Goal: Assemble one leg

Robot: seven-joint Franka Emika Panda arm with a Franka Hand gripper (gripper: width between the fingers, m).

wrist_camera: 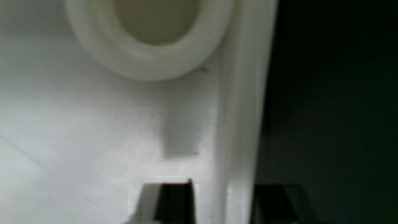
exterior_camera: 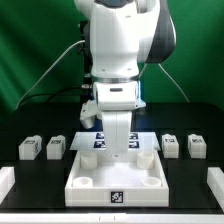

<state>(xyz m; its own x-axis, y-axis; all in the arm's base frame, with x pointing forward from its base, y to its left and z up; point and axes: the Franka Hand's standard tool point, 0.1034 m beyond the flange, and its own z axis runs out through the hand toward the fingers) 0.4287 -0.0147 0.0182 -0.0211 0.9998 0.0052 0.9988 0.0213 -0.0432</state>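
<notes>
— Gripper (exterior_camera: 118, 148) status over the white tray piece (exterior_camera: 115, 182)? Got hold of anything?

— Hard to call, honestly. Pointing straight down at the tray piece's far edge in the exterior view. Up close in the wrist view: two dark fingers (wrist_camera: 167, 204) parted a little, pale rim (wrist_camera: 228, 120) of the tray piece running between them. Squeezing it or just straddling it, can't tell, way too blurry.

— And the legs?

— All four sitting on the black table (exterior_camera: 30, 178), well apart from the gripper. One leg (exterior_camera: 57, 148) just beside the tray piece toward the exterior view's left, another leg (exterior_camera: 28, 149) further out the same way. Same deal toward the exterior view's right: one leg (exterior_camera: 171, 146) near the tray piece, one leg (exterior_camera: 197, 146) beyond it.

— Anything else worth noting?

— Round socket (wrist_camera: 151, 35) in the tray piece, near the fingers. Marker board (exterior_camera: 92, 141) lying flat right behind the tray piece, partly hidden by the arm.
</notes>
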